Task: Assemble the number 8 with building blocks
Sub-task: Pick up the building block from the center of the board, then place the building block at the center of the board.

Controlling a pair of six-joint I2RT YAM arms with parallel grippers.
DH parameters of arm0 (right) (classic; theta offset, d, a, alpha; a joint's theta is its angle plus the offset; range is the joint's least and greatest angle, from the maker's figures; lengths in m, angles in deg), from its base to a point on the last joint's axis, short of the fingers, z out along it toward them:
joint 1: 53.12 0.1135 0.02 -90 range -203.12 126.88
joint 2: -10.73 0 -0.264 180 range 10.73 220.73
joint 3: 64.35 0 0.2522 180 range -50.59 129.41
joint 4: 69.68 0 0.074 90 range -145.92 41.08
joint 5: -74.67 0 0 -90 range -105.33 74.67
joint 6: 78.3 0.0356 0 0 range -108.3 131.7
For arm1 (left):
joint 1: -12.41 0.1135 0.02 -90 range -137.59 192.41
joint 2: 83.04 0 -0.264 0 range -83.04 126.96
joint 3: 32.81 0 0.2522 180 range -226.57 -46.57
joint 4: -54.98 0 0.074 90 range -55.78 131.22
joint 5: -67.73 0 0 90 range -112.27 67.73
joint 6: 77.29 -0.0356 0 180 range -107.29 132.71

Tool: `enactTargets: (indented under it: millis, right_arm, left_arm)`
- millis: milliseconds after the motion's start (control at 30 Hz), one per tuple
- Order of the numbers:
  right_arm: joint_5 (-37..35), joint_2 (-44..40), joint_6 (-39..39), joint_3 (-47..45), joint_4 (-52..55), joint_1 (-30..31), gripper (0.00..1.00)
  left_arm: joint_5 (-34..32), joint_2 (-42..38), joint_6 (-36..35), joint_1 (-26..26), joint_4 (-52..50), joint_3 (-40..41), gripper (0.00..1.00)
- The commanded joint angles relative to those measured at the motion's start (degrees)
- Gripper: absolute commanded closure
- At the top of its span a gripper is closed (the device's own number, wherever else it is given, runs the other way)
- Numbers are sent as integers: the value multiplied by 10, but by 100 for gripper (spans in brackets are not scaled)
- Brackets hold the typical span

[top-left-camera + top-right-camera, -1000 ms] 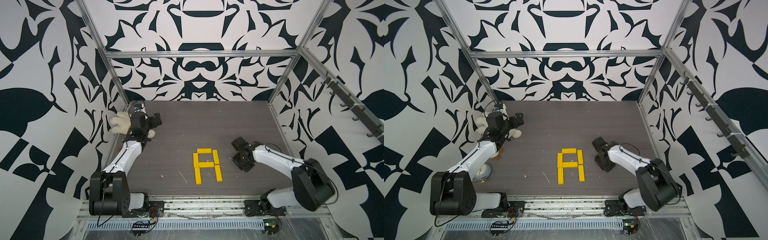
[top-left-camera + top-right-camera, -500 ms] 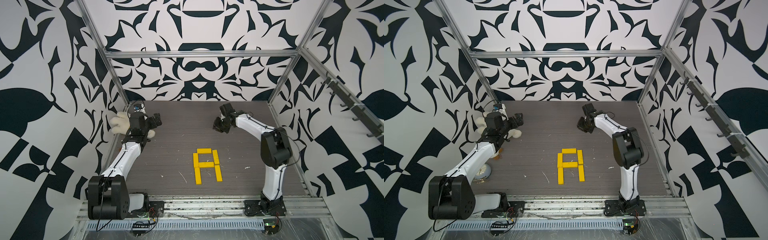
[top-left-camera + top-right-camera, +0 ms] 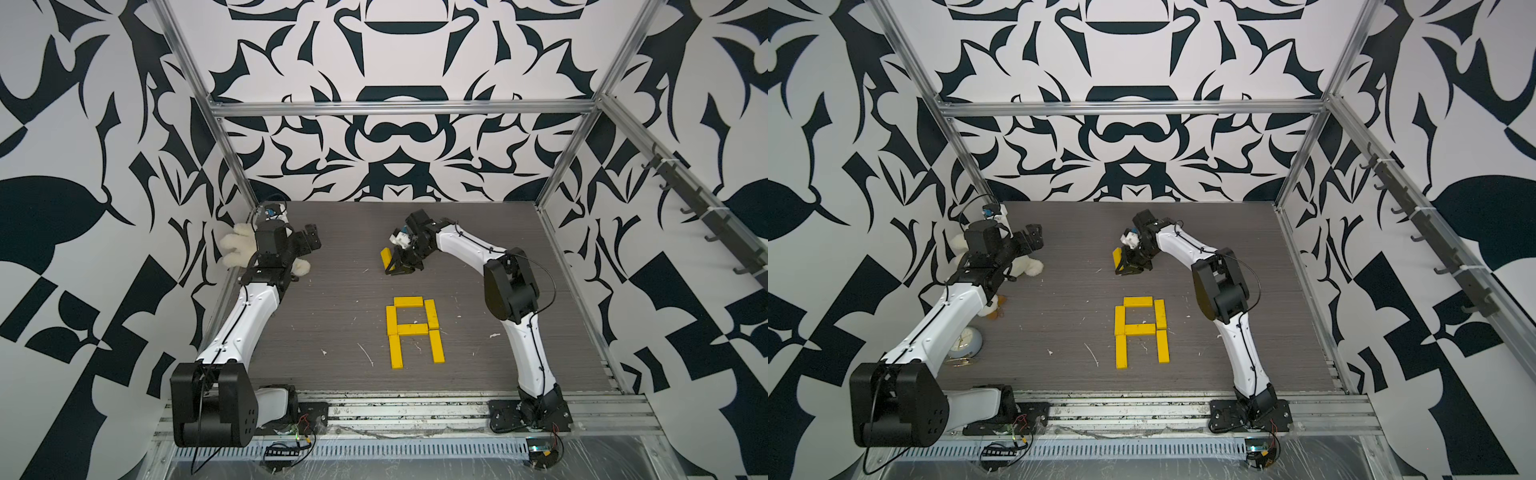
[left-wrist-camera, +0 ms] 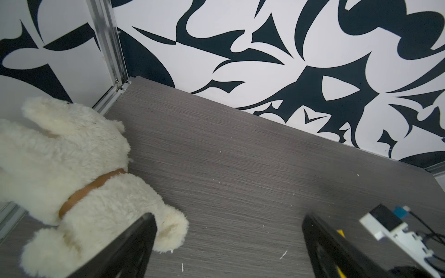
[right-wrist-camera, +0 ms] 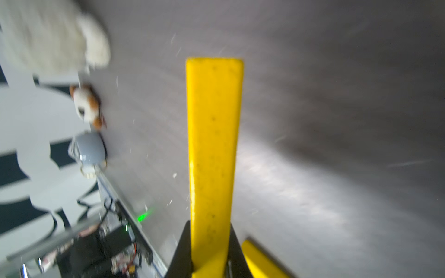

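Lying on the counter [image 3: 332, 332], six bars [image 3: 393, 351] form a figure [image 3: 411, 329] like an 8 lacking its near, bottom segment. Beyond the figure, the right hand [image 3: 395, 266] is clamped on one end of the seventh bar [image 5: 213, 144], apparently off the counter. I judge the bar light, stiff and smooth, so an end grip may let it pivot; pinching its narrow width near the middle seems safer. Beyond and left of the figure, the left hand [image 4: 228, 226] stands apart, empty, beside a plush [image 4: 72, 168]. The right wrist view is blurred; a yellow scrap [image 5: 262, 262] at its edge can't be identified.
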Motion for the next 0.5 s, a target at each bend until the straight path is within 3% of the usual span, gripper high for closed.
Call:
enactTargets:
  millis: [0, 67, 300, 467]
  right_arm:
    - [37, -23, -90, 55, 91, 52, 100]
    - [28, -31, -77, 51, 100, 72, 100]
    - [63, -159, -50, -188, 29, 144, 100]
    - [30, -152, -121, -177, 114, 203, 100]
  left_arm:
    - [4, 19, -2, 0, -21, -22, 1]
    - [7, 16, 1, 0, -31, -29, 1]
    - [0, -37, 12, -2, -43, -1, 1]
    - [-5, -76, 23, -8, -50, 28, 1]
